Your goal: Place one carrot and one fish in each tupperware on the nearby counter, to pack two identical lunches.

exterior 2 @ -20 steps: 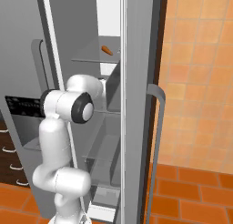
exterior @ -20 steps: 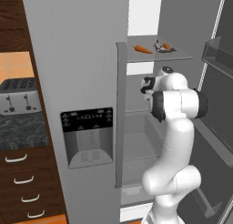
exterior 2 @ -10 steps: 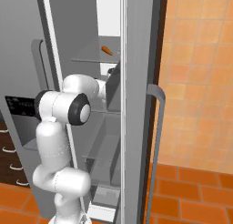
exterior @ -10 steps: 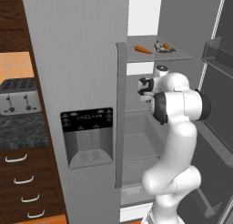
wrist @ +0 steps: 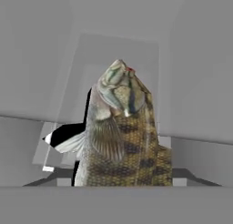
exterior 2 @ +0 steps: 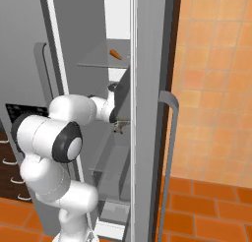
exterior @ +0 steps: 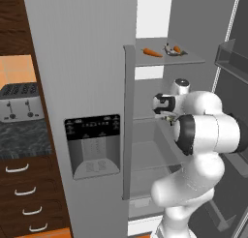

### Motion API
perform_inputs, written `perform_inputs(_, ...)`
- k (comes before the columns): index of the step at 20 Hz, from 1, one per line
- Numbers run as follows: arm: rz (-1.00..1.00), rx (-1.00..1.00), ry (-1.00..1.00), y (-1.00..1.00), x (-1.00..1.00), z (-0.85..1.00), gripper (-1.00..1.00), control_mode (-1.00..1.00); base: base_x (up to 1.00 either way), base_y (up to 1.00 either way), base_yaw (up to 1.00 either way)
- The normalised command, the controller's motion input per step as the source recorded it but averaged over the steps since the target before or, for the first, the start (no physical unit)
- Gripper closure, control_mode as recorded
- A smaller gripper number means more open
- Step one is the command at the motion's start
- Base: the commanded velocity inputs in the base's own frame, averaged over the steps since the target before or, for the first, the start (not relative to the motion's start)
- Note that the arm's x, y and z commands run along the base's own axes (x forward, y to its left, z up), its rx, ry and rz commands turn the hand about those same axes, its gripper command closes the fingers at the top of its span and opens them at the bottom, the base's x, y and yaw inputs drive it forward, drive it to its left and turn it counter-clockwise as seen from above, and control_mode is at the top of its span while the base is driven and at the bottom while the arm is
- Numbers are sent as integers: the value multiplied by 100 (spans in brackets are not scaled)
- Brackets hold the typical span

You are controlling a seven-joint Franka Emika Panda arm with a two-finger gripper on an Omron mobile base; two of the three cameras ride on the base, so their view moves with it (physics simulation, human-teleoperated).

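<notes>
A speckled brown fish (wrist: 120, 136) stands head-up right in front of the hand camera, with the finger tips hidden behind it. My gripper (exterior: 168, 117) is inside the open fridge under the top shelf and is shut on this fish (exterior 2: 119, 128). An orange carrot (exterior: 152, 52) lies on the top shelf (exterior: 189, 61), with another fish (exterior: 169, 50) and a second carrot (exterior: 178, 49) beside it. One carrot (exterior 2: 115, 54) also shows in the right base view. The dark marbled counter (exterior: 22, 138) lies to the left of the fridge. The tupperware is out of view.
A silver toaster (exterior: 19, 102) stands on the counter above dark drawers (exterior: 24, 203). The closed fridge door with its dispenser panel (exterior: 92, 145) is on my left. The open door (exterior 2: 150, 113) and its handle (exterior 2: 170, 152) hem the arm in on the right.
The jaws have closed in around the fish. The hand has sunk a little and drawn back from the shelf space.
</notes>
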Motion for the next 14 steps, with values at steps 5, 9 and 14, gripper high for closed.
perform_inputs(5, 3, 0, -8, 19, -100, 8, 100, -100, 0, 0, 0)
perform_inputs(9, 7, 0, -1, 34, -100, 21, 100, -100, 0, 0, 0)
perform_inputs(14, 7, 0, -11, 14, -100, 64, 100, -100, 0, 0, 0)
